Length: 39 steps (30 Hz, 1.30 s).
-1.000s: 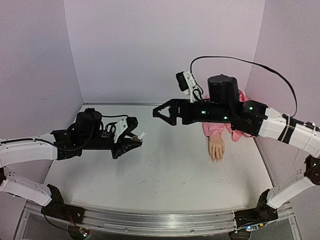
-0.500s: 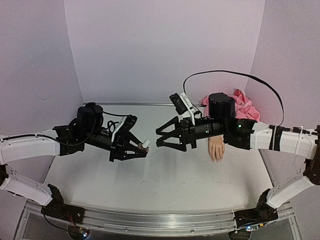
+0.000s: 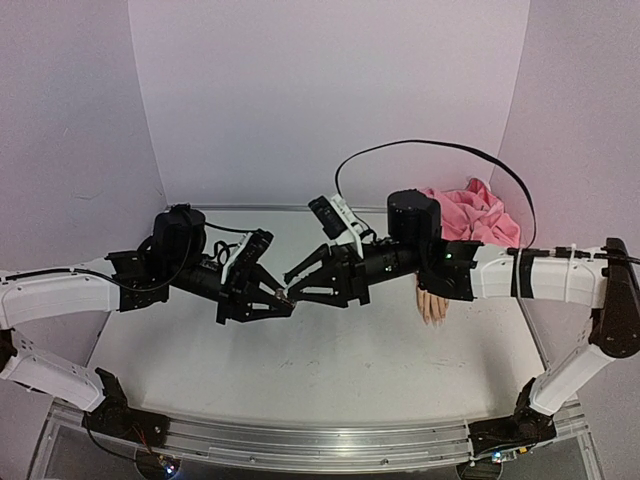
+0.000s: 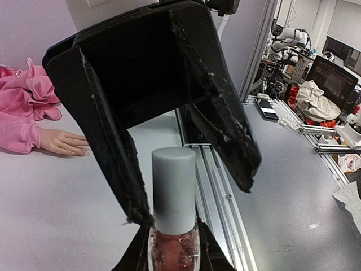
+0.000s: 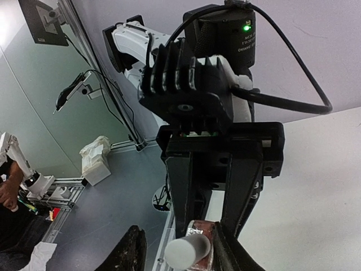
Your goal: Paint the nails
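A small polish bottle (image 4: 174, 247) with reddish polish and a white cap (image 4: 174, 186) stands between the fingers of my left gripper (image 4: 174, 258), which is shut on its glass body. My right gripper (image 5: 179, 254) straddles the cap (image 5: 186, 252): one finger (image 5: 228, 254) touches it, the other (image 5: 128, 254) stands apart, so the jaws are open. Both grippers meet above the table's middle (image 3: 288, 292). The flesh-coloured mannequin hand (image 3: 432, 305) lies palm down to the right, coming out of a pink sleeve (image 3: 470, 212). Its nails (image 4: 84, 152) show only as tiny pale tips.
Pink cloth (image 4: 22, 99) is bunched at the back right corner behind the mannequin hand. Lilac walls (image 3: 330, 90) close the back and both sides. An aluminium rail (image 3: 300, 440) runs along the near edge, with the arm bases on it.
My right arm has swung left and down from above the mannequin hand to the bottle, and its jaws have narrowed around the cap. The left arm shifted slightly toward the centre with the bottle.
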Motion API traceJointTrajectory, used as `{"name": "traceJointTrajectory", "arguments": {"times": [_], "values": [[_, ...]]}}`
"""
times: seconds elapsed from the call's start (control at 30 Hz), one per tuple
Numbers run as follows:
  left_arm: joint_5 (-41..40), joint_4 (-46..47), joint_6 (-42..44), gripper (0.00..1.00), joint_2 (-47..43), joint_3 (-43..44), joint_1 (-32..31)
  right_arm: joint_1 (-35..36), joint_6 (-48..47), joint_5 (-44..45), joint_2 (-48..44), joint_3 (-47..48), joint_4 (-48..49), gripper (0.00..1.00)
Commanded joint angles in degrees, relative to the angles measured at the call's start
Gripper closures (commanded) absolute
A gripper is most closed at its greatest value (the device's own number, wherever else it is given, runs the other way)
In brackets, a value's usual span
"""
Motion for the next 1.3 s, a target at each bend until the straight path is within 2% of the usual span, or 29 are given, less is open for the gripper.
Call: {"name": "traceJointTrajectory", "arguments": {"times": [0.0, 0.27, 0.43, 0.57, 0.77, 0.87, 1.0, 1.03, 1.13, 1.27], "values": [[1.21, 3.77, -0.37, 1.0, -1.18, 2.55, 0.32, 1.08, -0.46, -1.58, 0.66, 3.65, 4.22, 0.64], [0.41, 3.78, -0.36, 1.0, -1.12, 2.49, 0.32, 1.94, -0.2, -0.42, 1.62, 4.06, 4.09, 0.82], [-1.66, 3.96, -0.31, 1.0, -2.21, 2.24, 0.37, 2.52, -0.16, 1.38, 2.15, 2.9, 4.13, 0.98], [-6.25, 4.61, -0.43, 1.0, -3.85, 1.49, 0.9, 3.84, -1.02, 5.6, 3.26, 2.76, 2.87, 1.0], [-24.63, 7.3, -0.67, 1.0, -7.52, -1.07, 2.55, 6.38, 2.31, 23.05, 9.68, 6.06, -1.5, 1.0], [-34.75, 8.25, -0.33, 1.0, -8.89, -2.38, 3.28, 10.23, 5.92, 41.42, 14.51, 10.05, -4.57, 1.0], [-39.73, 8.52, 0.97, 1.0, -10.02, -3.06, 3.3, 19.18, 17.6, 74.06, 22.03, 19.89, -15.31, 1.0], [-40.33, 8.52, 1.13, 1.0, -10.25, -3.15, 3.31, 20.55, 19.99, 76.78, 23.5, 21.63, -16.09, 1.0], [-40.07, 8.52, 1.98, 1.0, -10.32, -3.27, 3.26, 21.61, 21.57, 75.38, 26.54, 26.68, -17.74, 1.0], [-38.93, 8.52, 1.99, 1.0, -10.12, -3.25, 3.31, 21.02, 20.54, 73.91, 24.27, 27.47, -17.97, 1.0]]}}
